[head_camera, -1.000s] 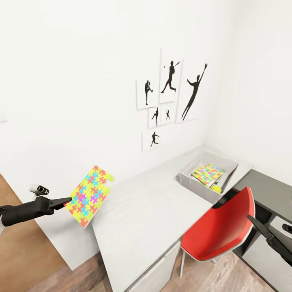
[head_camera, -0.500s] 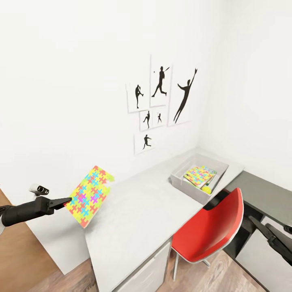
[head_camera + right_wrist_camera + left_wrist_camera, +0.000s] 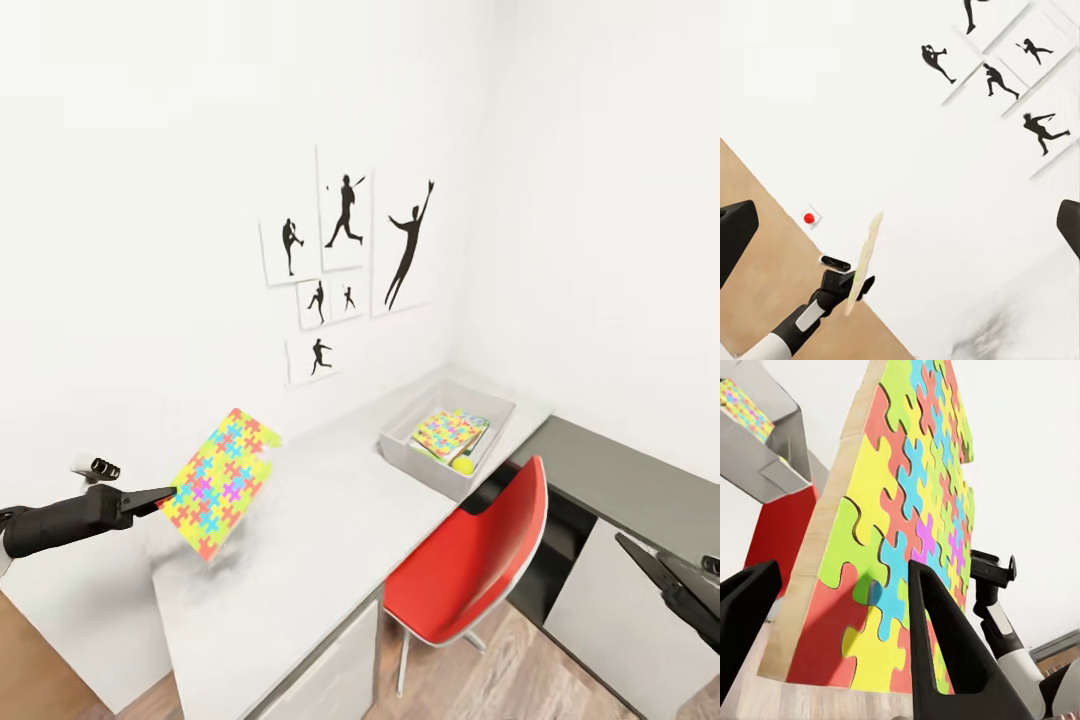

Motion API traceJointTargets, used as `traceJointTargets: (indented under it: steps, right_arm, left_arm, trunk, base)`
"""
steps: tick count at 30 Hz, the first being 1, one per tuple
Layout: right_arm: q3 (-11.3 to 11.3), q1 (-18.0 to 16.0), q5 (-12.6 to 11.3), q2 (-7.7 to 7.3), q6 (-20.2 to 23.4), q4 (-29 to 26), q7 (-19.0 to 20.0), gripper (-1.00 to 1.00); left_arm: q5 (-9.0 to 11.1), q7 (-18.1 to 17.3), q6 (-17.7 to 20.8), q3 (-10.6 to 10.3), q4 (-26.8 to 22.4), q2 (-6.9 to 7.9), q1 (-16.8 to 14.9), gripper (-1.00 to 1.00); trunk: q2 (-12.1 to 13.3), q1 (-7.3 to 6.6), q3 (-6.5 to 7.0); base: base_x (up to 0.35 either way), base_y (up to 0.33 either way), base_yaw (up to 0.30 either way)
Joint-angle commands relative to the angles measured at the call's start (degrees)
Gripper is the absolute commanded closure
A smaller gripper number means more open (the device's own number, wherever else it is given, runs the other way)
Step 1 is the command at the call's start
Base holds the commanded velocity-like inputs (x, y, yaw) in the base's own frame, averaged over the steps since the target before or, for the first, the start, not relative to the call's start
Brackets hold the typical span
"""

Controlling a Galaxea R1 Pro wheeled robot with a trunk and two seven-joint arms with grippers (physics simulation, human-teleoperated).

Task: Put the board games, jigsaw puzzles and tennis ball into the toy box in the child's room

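Head view: the left claw [image 3: 168, 493] clamped a jigsaw puzzle [image 3: 222, 481] above the table's [image 3: 300, 540] near left end, the toy box [image 3: 400, 452] far right awaiting delivery. Left wrist view: fingers [image 3: 937, 637] pinched the slab. Right wrist view: right claw [image 3: 900, 225] spread apart, empty.

Toy box [image 3: 400, 452] on table [image 3: 300, 540]

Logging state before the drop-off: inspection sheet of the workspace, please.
Surface: table, pale grey top.
Job's things: jigsaw puzzle held tilted in the air at the table's near end; toy box by the wall, with a second puzzle and tennis ball inside.
Clutter: nothing seen.
Grippers: left end effector shut on the jigsaw puzzle's edge; right end effector open, carrying nothing.
Cables: nothing seen.
Surroundings: red chair, silhouette posters.
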Motion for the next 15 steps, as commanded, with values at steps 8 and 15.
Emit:
traceJointTargets:
  steps: [8,15]
  right_arm:
    - [-1.41,0.00,-0.39,0.27,0.44,0.14,-0.18,-1.00]
    - [-2.08,0.00,-0.37,0.41,0.45,0.90,-0.24,-1.00]
  left_arm:
    - [0.00,-0.21,0.63,-0.02,-0.02,0.02,-0.05,1.00]
    - [0.00,-0.21,0.65,-0.04,-0.03,0.00,-0.03,1.00]
  trunk:
    - [-0.12,0.04,0.21]
    - [-0.12,0.04,0.22]
  base:
    - [0.000,-0.126,-0.099]
    - [0.000,-0.006,-0.005]
